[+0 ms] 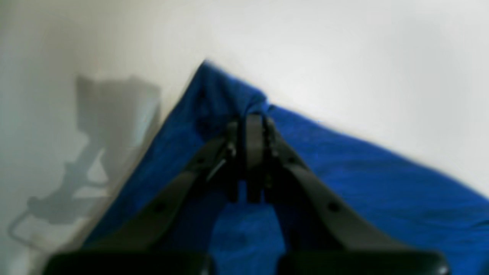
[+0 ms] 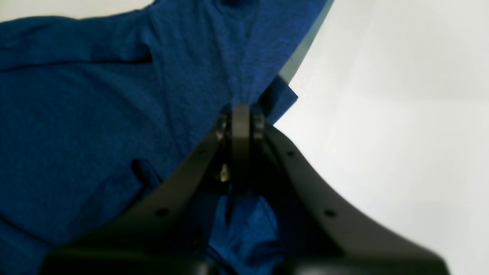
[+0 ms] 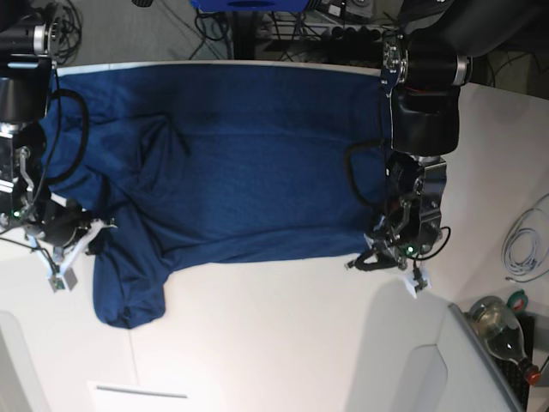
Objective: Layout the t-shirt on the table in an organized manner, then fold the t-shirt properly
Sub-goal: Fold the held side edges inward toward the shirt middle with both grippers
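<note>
The dark navy t-shirt (image 3: pixel 240 172) lies spread across the far half of the white table (image 3: pixel 283 343), with one sleeve hanging toward the front left. On the right in the base view, my left gripper (image 3: pixel 376 251) is at the shirt's near right corner. The left wrist view shows the left gripper (image 1: pixel 254 118) shut on a bunched corner of the blue t-shirt (image 1: pixel 363 183). My right gripper (image 3: pixel 86 233) is at the shirt's left side by the sleeve. In the right wrist view the right gripper (image 2: pixel 240 109) is shut on an edge of the t-shirt (image 2: pixel 95 114), beside bare table (image 2: pixel 401 114).
A glass bottle (image 3: pixel 502 324) and a white cable (image 3: pixel 519 249) lie off the table's right edge. Dark cables (image 3: pixel 257 26) crowd the space behind the far edge. The left arm's shadow (image 1: pixel 107 126) falls on the table beside the cloth.
</note>
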`<state>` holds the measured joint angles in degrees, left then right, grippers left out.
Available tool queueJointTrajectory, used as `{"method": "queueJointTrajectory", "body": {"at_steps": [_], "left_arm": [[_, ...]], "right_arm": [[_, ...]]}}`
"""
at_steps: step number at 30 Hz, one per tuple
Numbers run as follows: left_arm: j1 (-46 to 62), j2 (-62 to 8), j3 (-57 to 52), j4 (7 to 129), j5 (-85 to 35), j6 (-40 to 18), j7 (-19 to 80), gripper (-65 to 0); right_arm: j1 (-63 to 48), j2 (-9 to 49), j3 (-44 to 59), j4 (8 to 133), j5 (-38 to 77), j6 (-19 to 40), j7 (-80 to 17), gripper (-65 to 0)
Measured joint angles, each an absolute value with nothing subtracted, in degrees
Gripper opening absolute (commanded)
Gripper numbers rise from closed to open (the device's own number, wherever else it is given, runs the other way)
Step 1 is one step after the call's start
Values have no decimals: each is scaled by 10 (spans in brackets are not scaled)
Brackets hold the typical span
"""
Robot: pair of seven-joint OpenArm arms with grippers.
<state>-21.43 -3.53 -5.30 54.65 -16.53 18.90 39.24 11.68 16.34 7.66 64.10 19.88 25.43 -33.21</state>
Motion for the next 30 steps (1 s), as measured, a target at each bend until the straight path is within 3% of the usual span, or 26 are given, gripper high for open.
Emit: {"method": "queueJointTrajectory", "body": {"at_steps": [4, 10, 18, 24, 30], "left_arm": [[-218, -35, -59, 551, -166, 189, 391, -650], [-208, -22, -183, 601, -167, 191, 396, -650], [-187, -1, -262, 674, -207, 191, 395, -650], [-184, 0, -271, 671, -284, 191, 392, -650], [-187, 2, -273, 645, -286, 193, 392, -650]], "right_arm": [[117, 164, 77, 641, 199, 254, -332, -650], [117, 167, 77, 641, 199, 254, -332, -650], [119, 168, 77, 641, 199, 254, -332, -650], [128, 163, 122, 640, 201, 255, -329, -650], [131, 169, 150, 640, 197, 255, -333, -650]]}}
